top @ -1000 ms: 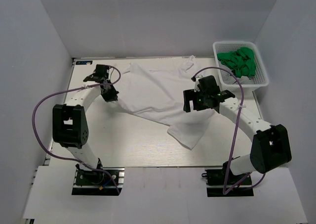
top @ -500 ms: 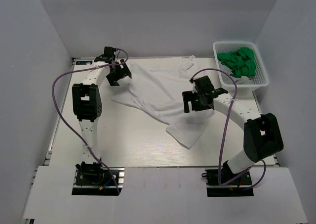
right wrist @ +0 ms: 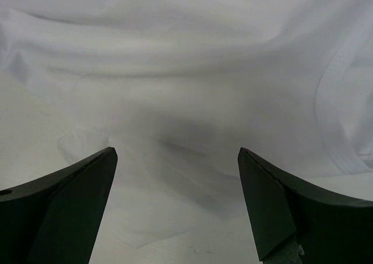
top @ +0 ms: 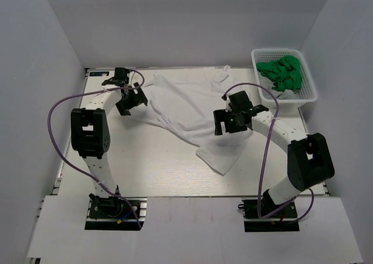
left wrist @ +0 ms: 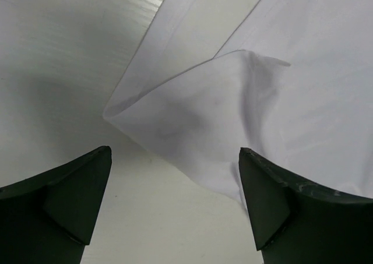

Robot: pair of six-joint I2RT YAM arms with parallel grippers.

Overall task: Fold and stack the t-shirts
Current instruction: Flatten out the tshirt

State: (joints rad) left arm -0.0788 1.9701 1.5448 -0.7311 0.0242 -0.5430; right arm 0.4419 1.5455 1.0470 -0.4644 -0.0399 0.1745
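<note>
Noting white t-shirt [top: 186, 109] crumpled on pale table [top: 145, 171], running slantwise from far left corner down toward near centre, one end bunched at near right

Hovering at shirt's left edge: left gripper [top: 131, 104], claw spread wide, nothing between the jaws. From left wrist view, same gripper [left wrist: 175, 153] with both dark fingers [left wrist: 70, 206] well apart; folded corner of shirt [left wrist: 233, 118] just ahead of the gap, bare table [left wrist: 58, 54] to its left, cloth untouched by either finger

Sitting over shirt's right part: right gripper [top: 230, 126], claw likewise wide, holding nothing. From right wrist view, gripper [right wrist: 176, 151] above rumpled white cloth [right wrist: 186, 71] filling nearly the whole view; stitched hem [right wrist: 335, 118] curving at right; cannot tell whether fingertips touch the fabric

Standing at far right corner, well apart from both grippers: white mesh basket [top: 256, 55] holding green cloth bundle [top: 282, 71]; cannot tell what garment
</note>
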